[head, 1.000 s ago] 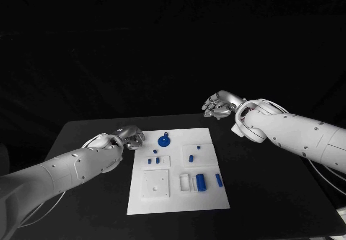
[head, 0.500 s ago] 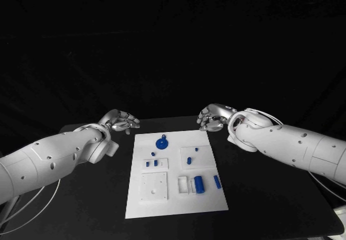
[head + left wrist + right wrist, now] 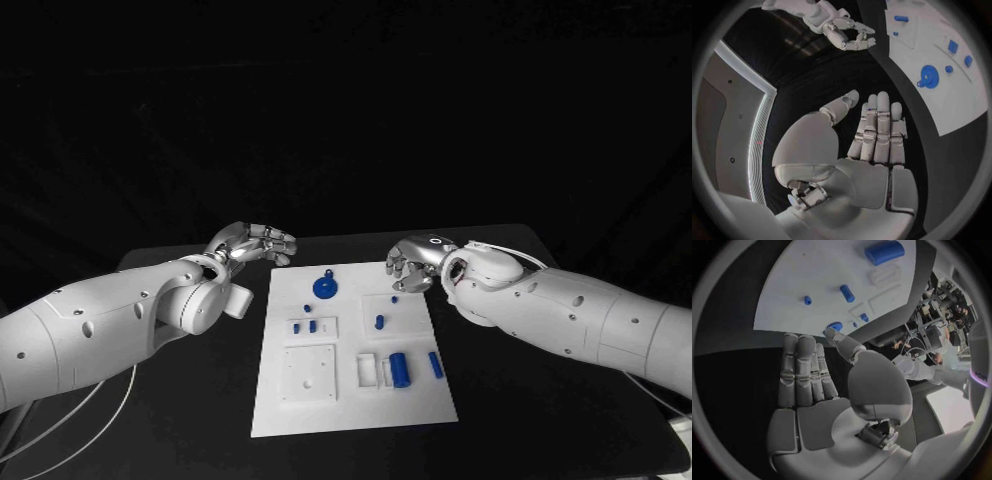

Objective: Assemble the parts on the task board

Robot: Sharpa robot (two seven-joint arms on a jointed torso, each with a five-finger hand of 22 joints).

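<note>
The white task board point(image 3: 353, 395) lies in the middle of the black table. A round blue part point(image 3: 326, 287) sits near its far edge. Small blue pegs point(image 3: 304, 325) and another small blue part point(image 3: 379, 321) stand mid-board. A blue cylinder point(image 3: 401, 368) and a blue bar point(image 3: 436, 364) lie nearer me on the right. My left hand point(image 3: 253, 243) hovers past the board's far left corner, holding nothing, its fingers point(image 3: 878, 125) straight. My right hand point(image 3: 411, 262) hangs over the board's far right edge, its fingers point(image 3: 803, 372) extended and empty above the board point(image 3: 817, 270).
Bare black table point(image 3: 548, 400) surrounds the board on both sides. My left forearm point(image 3: 101, 320) crosses the table's left part and my right forearm point(image 3: 577, 315) its right part. In the left wrist view my right hand point(image 3: 845, 32) shows to the left of the board point(image 3: 954, 105).
My left hand has lifted from the board's left edge and drawn back toward the far left corner. My right hand has come down and closer to the board's far right edge.
</note>
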